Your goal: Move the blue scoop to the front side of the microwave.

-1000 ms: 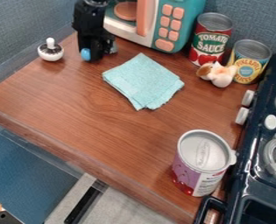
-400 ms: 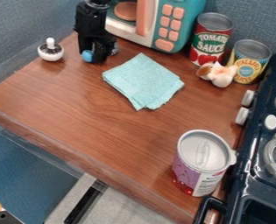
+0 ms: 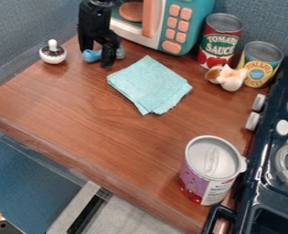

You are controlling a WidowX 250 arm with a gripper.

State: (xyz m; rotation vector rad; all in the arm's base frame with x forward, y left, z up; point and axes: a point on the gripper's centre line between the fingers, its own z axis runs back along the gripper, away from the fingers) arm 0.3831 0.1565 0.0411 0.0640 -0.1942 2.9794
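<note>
The black gripper (image 3: 96, 57) hangs low over the counter at the upper left, in front of the microwave (image 3: 159, 45). Its two fingers stand apart, one on the left and one nearer the camera on the right. The blue scoop (image 3: 92, 55) lies on the wood at the fingertips, its rounded blue end showing between them. The right finger hides the scoop's middle, and a greyish-blue part shows just beyond that finger, close to the microwave's front.
A folded teal cloth (image 3: 149, 84) lies right of the gripper. Left stands a white-and-black shaker (image 3: 52, 52). Two cans, tomato (image 3: 219, 41) and pineapple (image 3: 260, 64), stand behind a small figure (image 3: 230, 78). A purple can (image 3: 210, 170) is near the stove (image 3: 274, 169).
The gripper's fingers have spread from close together to wide apart, uncovering more of the blue scoop. The arm has moved very slightly to the right.
</note>
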